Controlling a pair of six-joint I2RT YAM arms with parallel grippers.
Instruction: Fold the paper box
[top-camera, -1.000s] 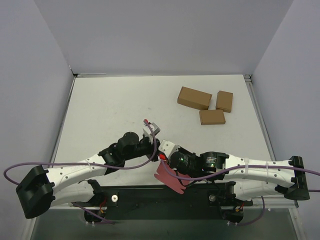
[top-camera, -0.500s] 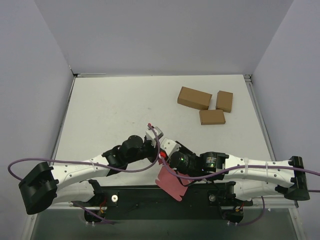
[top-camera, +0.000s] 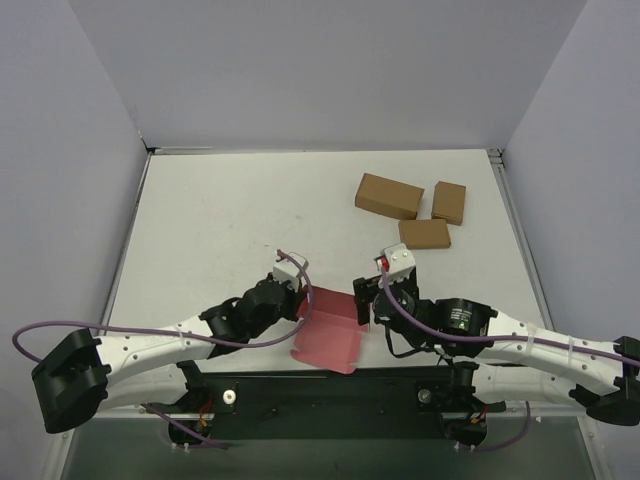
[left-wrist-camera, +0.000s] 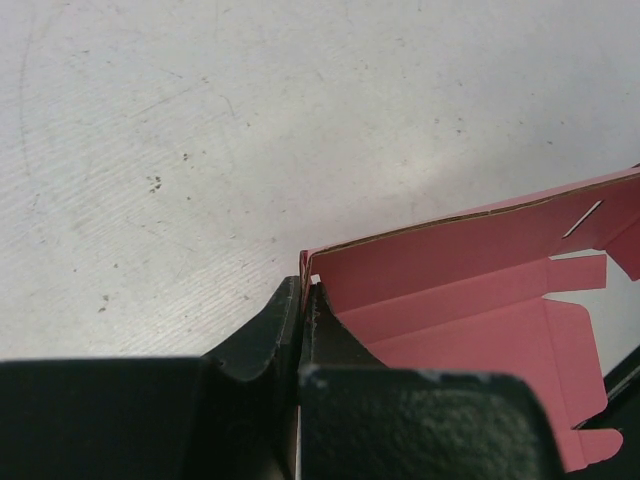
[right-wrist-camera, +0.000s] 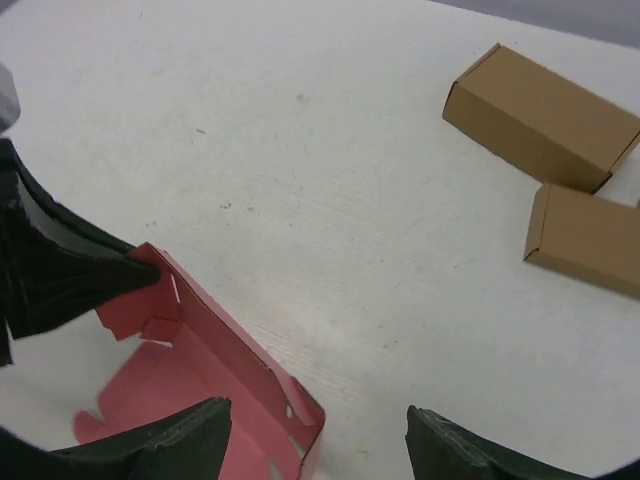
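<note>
**Left tool clamped on paper box corner; right tool spread wide, holding nothing**

Top external view: The paper box (top-camera: 330, 338) lies at the near edge of the desk (top-camera: 220, 215), between the two arms. It is a pink-red card piece, partly formed. The left tool (top-camera: 303, 300) meets its far left corner. The right tool (top-camera: 364, 303) stands just beside its far right corner; how far it is parted cannot be told here. Three brown cardboard boxes (top-camera: 389, 196), all closed, sit close together at the far right.

Left wrist view: The left tool (left-wrist-camera: 302, 296) is closed narrow, its fingers (left-wrist-camera: 265, 335) pinching the corner of the paper box (left-wrist-camera: 470, 290). One wall stands raised from the desk (left-wrist-camera: 200, 150); tabs lie flat in front of it.

Right wrist view: The right tool (right-wrist-camera: 315, 418) is wide apart, gripping nothing. The raised wall of the paper box (right-wrist-camera: 215, 345) ends between its fingers (right-wrist-camera: 190, 440). Contact cannot be told. The left tool (right-wrist-camera: 70, 275) grips the opposite corner. Two closed brown boxes (right-wrist-camera: 540, 105) lie beyond.
</note>
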